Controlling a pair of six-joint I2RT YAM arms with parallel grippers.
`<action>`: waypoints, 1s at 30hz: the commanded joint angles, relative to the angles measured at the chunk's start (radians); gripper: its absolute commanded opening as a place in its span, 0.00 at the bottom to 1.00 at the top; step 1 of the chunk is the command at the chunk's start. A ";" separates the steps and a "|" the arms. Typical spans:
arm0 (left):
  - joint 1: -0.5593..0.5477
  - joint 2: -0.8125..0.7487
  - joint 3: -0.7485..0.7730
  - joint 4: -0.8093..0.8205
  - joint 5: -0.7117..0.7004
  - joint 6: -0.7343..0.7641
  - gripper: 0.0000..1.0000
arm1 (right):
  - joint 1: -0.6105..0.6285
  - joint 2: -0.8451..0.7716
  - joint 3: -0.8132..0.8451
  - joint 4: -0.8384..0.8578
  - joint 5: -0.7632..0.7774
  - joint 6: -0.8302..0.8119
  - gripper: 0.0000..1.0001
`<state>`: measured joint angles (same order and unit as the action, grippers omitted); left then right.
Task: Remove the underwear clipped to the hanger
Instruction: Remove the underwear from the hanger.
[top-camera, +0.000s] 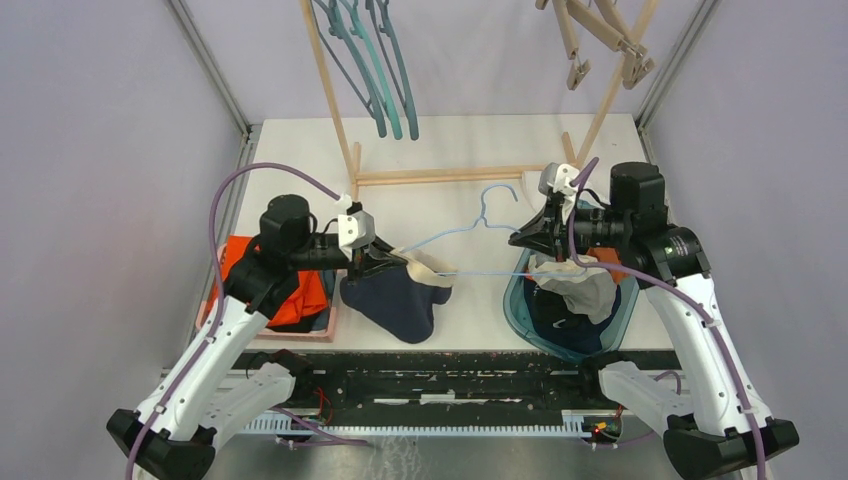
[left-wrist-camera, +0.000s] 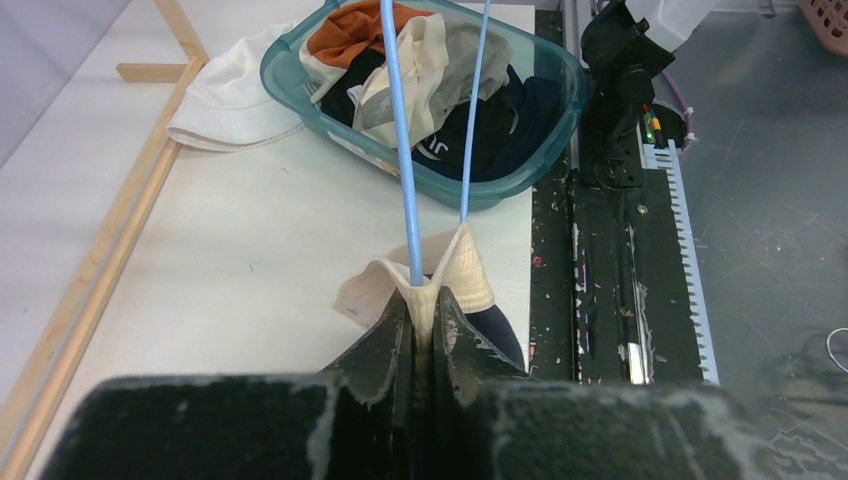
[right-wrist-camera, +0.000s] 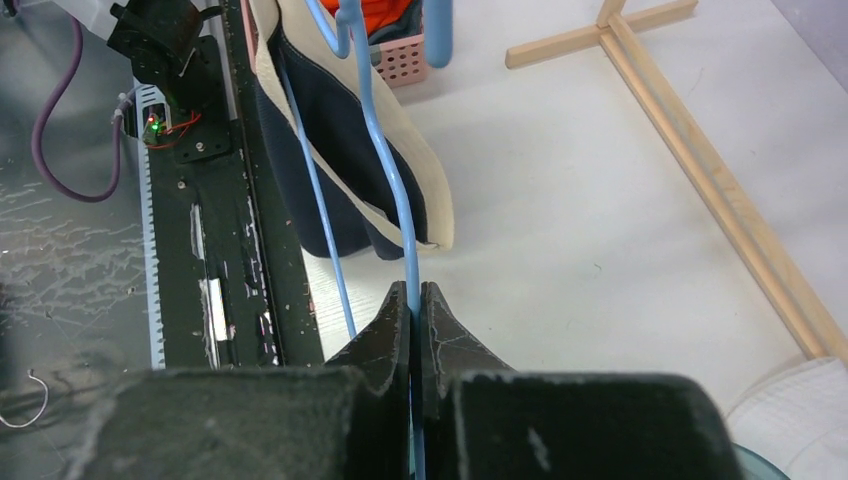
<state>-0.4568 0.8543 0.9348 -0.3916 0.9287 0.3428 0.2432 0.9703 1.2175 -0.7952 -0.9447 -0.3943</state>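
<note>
A light-blue wire hanger (top-camera: 490, 272) is held level above the table between my two grippers. Navy underwear (top-camera: 395, 300) with a cream waistband (left-wrist-camera: 455, 270) hangs from its left end. My left gripper (top-camera: 385, 262) is shut on the waistband where the hanger wire (left-wrist-camera: 400, 130) enters it; in the left wrist view (left-wrist-camera: 422, 300) cream cloth fills the gap between the jaws. My right gripper (top-camera: 530, 237) is shut on the hanger's right end; in the right wrist view (right-wrist-camera: 415, 295) the wire (right-wrist-camera: 385, 170) runs on to the navy underwear (right-wrist-camera: 330, 130).
A teal basket (top-camera: 512, 300) with several small garments sits under the right gripper; it also shows in the left wrist view (left-wrist-camera: 480, 190). A pink tray (top-camera: 300, 337) with orange cloth is at left. A wooden rack (top-camera: 450, 175) with teal hangers (top-camera: 375, 70) stands behind. A white cloth (left-wrist-camera: 235, 100) lies beside the basket.
</note>
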 joint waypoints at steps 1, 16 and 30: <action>0.027 -0.057 -0.017 -0.127 -0.045 0.086 0.13 | -0.092 -0.021 0.052 -0.006 0.181 -0.022 0.01; 0.027 -0.071 -0.016 -0.157 -0.069 0.111 0.13 | -0.108 -0.011 0.075 -0.058 0.192 -0.066 0.01; 0.027 -0.080 0.046 -0.306 -0.208 0.228 0.05 | -0.122 -0.026 0.095 -0.112 0.322 -0.165 0.01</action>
<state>-0.4473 0.8040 0.9276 -0.5381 0.8204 0.4606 0.1757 0.9695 1.2549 -0.9218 -0.8307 -0.4969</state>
